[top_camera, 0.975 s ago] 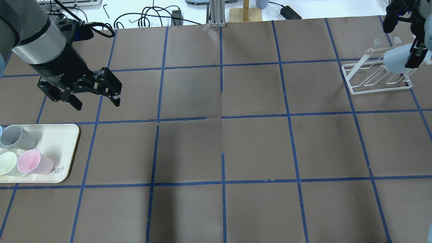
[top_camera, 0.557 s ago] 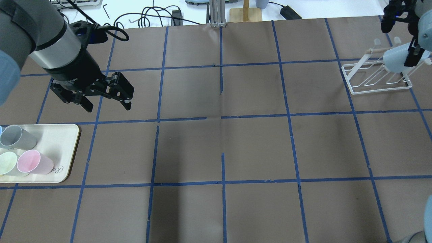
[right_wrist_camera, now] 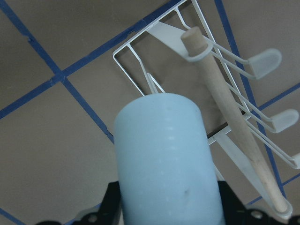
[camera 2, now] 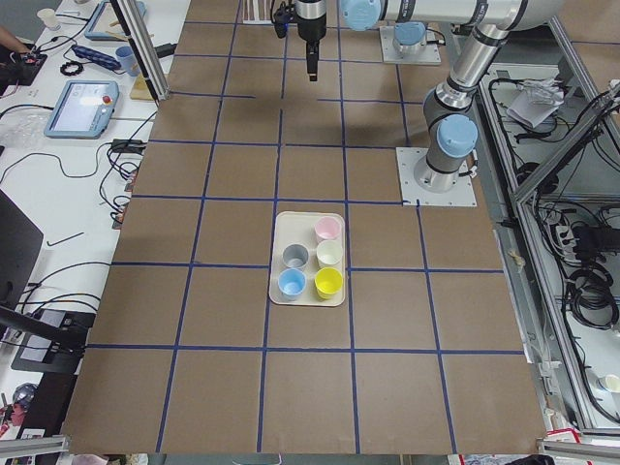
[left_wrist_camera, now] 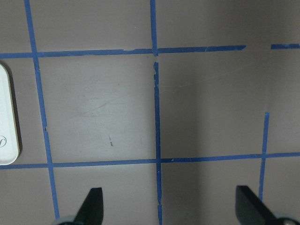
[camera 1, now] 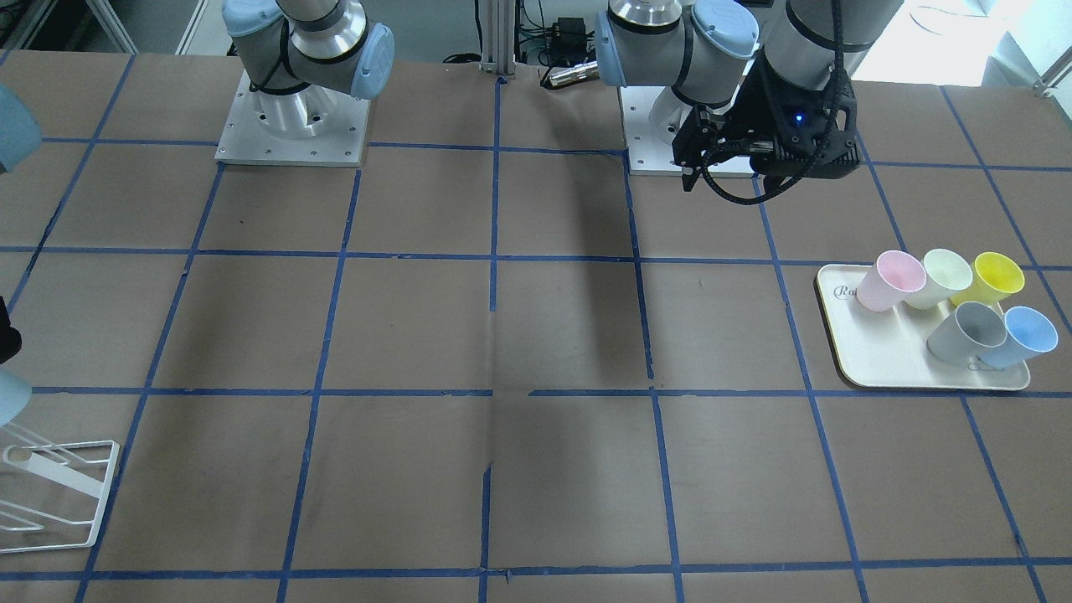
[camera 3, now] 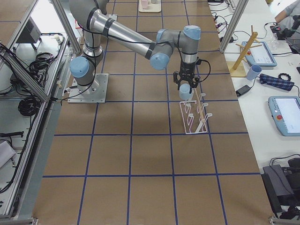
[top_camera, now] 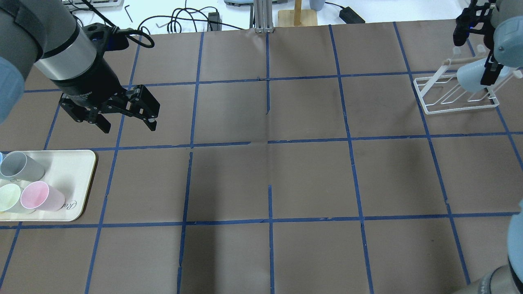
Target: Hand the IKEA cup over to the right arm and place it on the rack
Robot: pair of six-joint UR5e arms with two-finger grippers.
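The right arm's black two-finger gripper [right_wrist_camera: 169,208] pinches the small pale-blue plastic tumbler [right_wrist_camera: 164,154] just above the white thin-wire rack [right_wrist_camera: 166,33] at the tabletop's far right corner. To do this well, line its open end up with a slanted prong before lowering and releasing. The left gripper [top_camera: 128,125] hangs spread and empty.

IKEA cup [right_wrist_camera: 164,154]: pale blue, above rack [right_wrist_camera: 233,117] | right tool [top_camera: 484,73]: clamped on it

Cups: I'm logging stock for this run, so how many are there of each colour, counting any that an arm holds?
Light blue: 2, the IKEA cup held at the rack and the blue cup on the tray
Pink cup: 1
Pale green cup: 1
Yellow cup: 1
Grey cup: 1
Total: 6
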